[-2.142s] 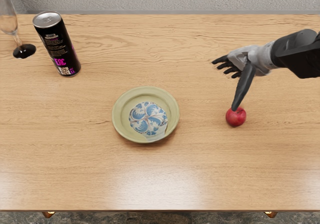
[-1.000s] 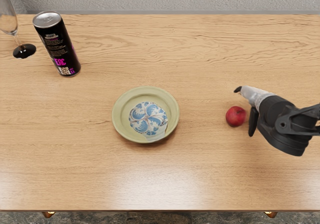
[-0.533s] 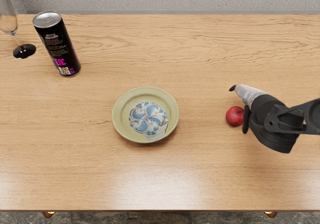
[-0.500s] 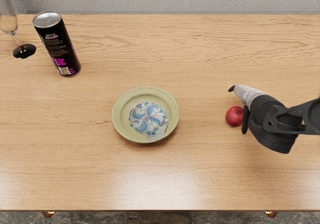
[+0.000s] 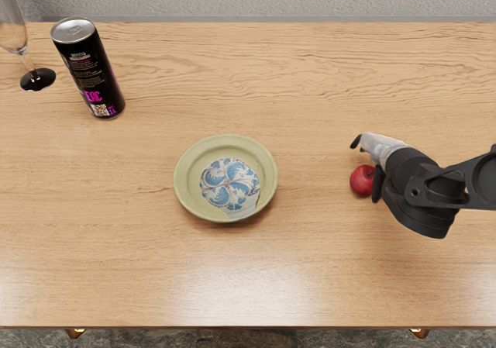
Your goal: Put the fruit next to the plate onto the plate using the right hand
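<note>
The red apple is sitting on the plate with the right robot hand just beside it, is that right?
Not quite. The head view shows the red apple resting on the table, apart from the plate and to its right, not on it. The right robot hand is indeed just beside it.

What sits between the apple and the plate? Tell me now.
Nothing: the head view shows only bare table between the apple and the plate.

plate [image 5: 185, 179] mid table [image 5: 310, 77] | apple [image 5: 360, 180] right of it | can [image 5: 87, 67], glass [image 5: 19, 34] far left
</note>
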### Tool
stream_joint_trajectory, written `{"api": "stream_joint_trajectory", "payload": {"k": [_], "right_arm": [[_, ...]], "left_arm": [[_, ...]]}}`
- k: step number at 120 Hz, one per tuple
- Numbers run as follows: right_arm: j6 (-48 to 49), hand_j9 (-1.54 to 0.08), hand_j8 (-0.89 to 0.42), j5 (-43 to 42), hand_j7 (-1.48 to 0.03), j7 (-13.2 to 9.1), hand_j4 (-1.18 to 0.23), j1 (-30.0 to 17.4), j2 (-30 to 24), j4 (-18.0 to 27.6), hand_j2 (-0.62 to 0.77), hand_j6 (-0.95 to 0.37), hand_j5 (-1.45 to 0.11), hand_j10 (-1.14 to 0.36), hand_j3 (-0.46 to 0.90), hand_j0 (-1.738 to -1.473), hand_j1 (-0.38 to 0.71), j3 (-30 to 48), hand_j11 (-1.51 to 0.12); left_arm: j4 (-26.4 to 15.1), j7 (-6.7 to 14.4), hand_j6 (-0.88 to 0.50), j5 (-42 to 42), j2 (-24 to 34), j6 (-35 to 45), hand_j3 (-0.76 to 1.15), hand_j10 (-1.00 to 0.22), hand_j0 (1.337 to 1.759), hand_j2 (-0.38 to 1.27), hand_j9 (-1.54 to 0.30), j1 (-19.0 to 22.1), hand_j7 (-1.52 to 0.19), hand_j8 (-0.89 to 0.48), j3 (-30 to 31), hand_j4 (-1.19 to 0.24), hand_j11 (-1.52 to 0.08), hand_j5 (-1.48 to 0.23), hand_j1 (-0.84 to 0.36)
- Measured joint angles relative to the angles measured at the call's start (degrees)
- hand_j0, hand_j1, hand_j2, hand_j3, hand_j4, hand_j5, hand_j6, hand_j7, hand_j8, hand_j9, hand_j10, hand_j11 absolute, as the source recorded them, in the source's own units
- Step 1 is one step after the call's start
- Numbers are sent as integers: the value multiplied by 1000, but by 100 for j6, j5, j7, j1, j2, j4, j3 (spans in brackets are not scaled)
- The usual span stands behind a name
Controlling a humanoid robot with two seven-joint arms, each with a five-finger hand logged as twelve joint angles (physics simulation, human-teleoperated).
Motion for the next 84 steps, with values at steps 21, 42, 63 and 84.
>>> {"api": "stream_joint_trajectory", "payload": {"k": [21,42,63,84], "right_arm": [[0,-378,-292,100,-378,0,-291,-1,115,6,-57,-292,-378,-291,0,-1658,-1,21,-378],[0,-436,-337,125,-436,0,-336,-12,145,7,-66,-337,-436,-336,0,-1658,53,30,-436],[0,-475,-366,206,-475,-1,-365,92,285,13,-56,-366,-475,-366,0,-1658,82,1,-474],[0,-531,-409,268,-531,0,-409,108,505,16,-74,-409,-531,-409,0,-1658,138,-73,-531]], "left_arm": [[0,0,-8,0,0,0,0,-8,1658,2,-11,14,-11,-8,1,-8,-11,-11,339],[0,0,-8,0,0,0,0,-8,1658,2,-11,22,-11,-8,1,-8,-11,-11,339],[0,0,-8,0,0,0,0,-8,1658,2,-11,31,-11,-8,7,-8,-11,-11,339],[0,0,-8,0,0,0,0,-8,1658,2,-11,33,-11,-8,9,-8,-11,-11,339]]}}
